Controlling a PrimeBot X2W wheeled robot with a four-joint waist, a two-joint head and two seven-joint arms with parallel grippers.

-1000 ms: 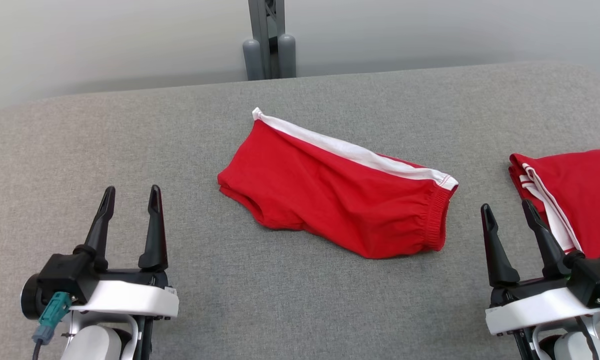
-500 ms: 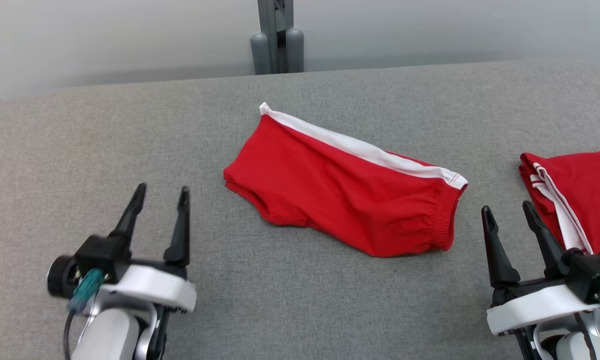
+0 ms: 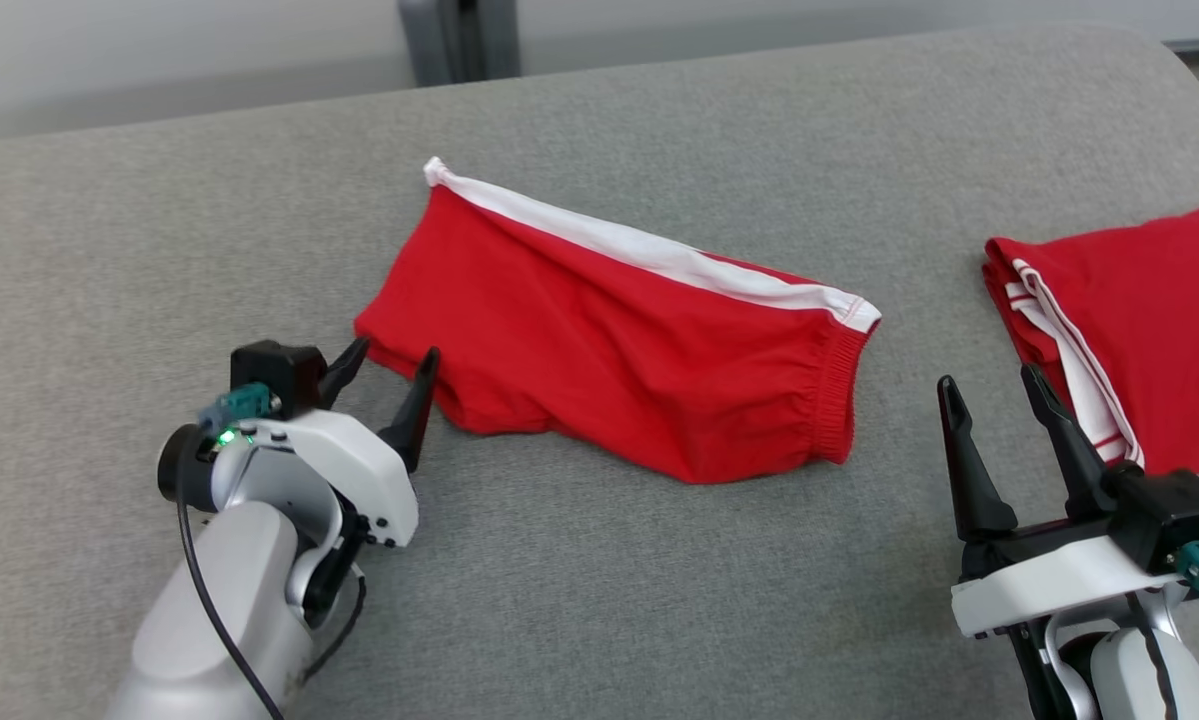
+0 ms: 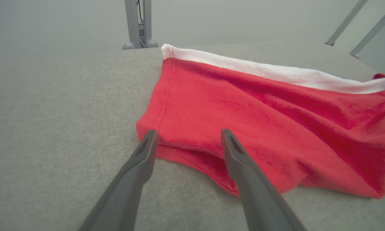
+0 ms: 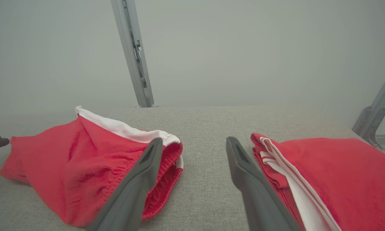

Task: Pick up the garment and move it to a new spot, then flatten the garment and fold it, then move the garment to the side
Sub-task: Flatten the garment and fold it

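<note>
Your left gripper (image 3: 396, 348) is at the left end of the garment (image 3: 619, 330), its two dark fingers (image 3: 414, 405) spread wide with nothing clasped between them. In the left wrist view the tips reach the near corner of the red cloth, one at the hem's outer edge and the other over the fabric. You cannot tell from either view whether they touch it. The garment is a pair of red shorts lying in the middle of the gray padded surface (image 3: 599, 580), loosely flat with soft wrinkles and set at a slant. Its white band (image 3: 659, 255) runs along the far edge, and its elastic waistband (image 3: 839, 385) forms the right end. Your right gripper (image 3: 988, 376) is at the lower right, released and empty, with its fingers pointing away from you. In the right wrist view those fingers frame the bare strip of gray between the waistband end and a folded red cloth (image 3: 1149, 330) with white stripes. That cloth lies apart from the garment near the surface's right edge. In the head view the gripper's outer finger crosses the folded cloth's near corner, but you cannot tell whether it touches. A metal post (image 3: 459, 40) stands behind the far edge of the surface.
</note>
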